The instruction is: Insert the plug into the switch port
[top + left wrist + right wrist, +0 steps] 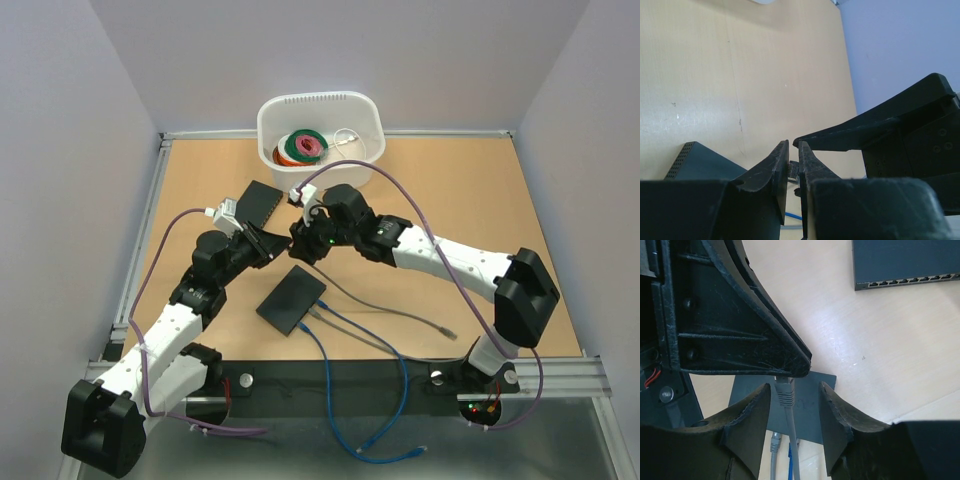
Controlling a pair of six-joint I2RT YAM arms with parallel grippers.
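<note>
The grey plug [792,170] is pinched between my left gripper's [794,144] nearly closed fingers, held up over the table's middle. Its ribbed grey boot [785,392] and cable hang down between the fingers of my right gripper [795,386], which stand open with a gap on each side of it. In the top view both grippers, left [272,240] and right [300,240], meet tip to tip. A black switch [905,265] with a row of ports lies just beyond them [265,203]. A second dark switch [292,300] lies below them.
The second switch [810,405] has grey and blue cables [345,325] plugged into its near edge, trailing toward the arm bases. A white bin [320,110] holding coloured rolls stands at the back. The grey cable's other end [449,328] lies at the right.
</note>
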